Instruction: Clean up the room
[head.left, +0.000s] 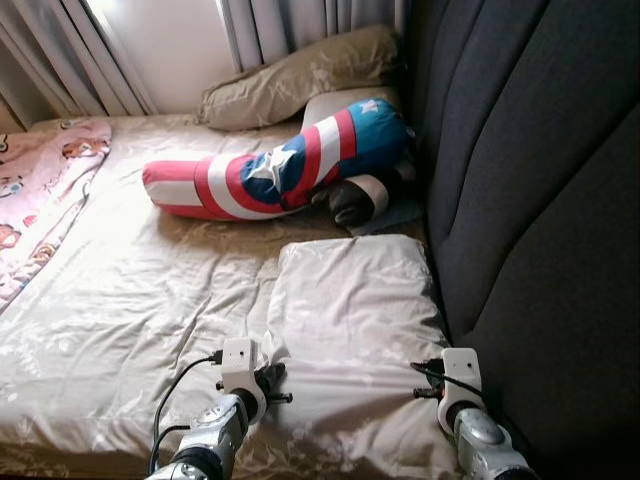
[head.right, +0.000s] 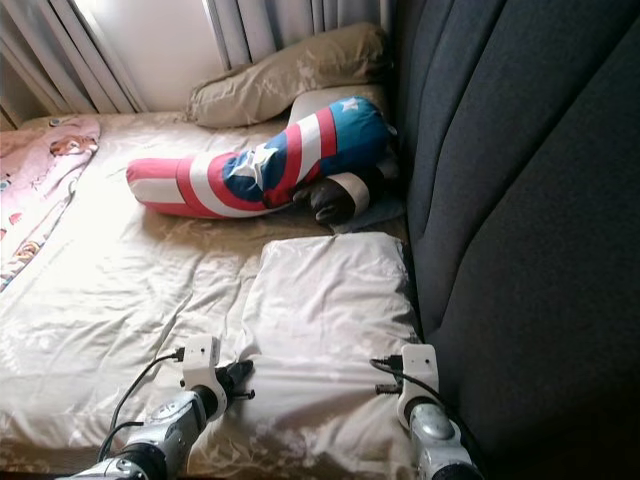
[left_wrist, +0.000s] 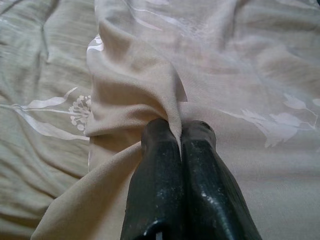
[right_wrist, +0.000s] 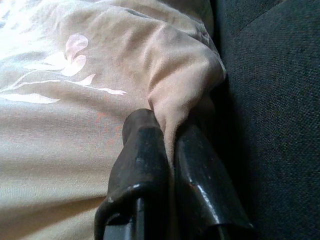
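Beige satin, woven with a pale leaf pattern, is what I have pinched on both sides. My left gripper (left_wrist: 179, 150) has its fingers closed tight on a fold partway along the left edge of the pillow (head.left: 355, 300), and the cloth rises in a thin ridge straight out from between the tips. My right gripper (right_wrist: 167, 145) has its fingers clamped the same way partway along the right edge, where the fabric bunches into a soft knob just ahead of them, pressed against the dark headboard (head.left: 540, 200).

I judge the two-sided hold is there so I can lift or drag the pillow squarely without it sagging to one side. The case is slippery and loose, so the fingers grip cloth rather than filling; I'd expect the cover to stretch before the bulk follows.

Beyond the fingers the pillow lies flat on the bed (head.left: 130, 300), whose sheet is the same shiny beige, creased and rumpled. Farther on lies a long plush bolster (head.left: 280, 170) in red, white and blue stripes with a star, plump and curved, its far end resting against the headboard. Behind it a flatter tan pillow (head.left: 300, 75) sits under the curtains (head.left: 290, 25). Off to the left of the left fingers, a pink printed blanket (head.left: 45, 190) drapes over the bed's edge.
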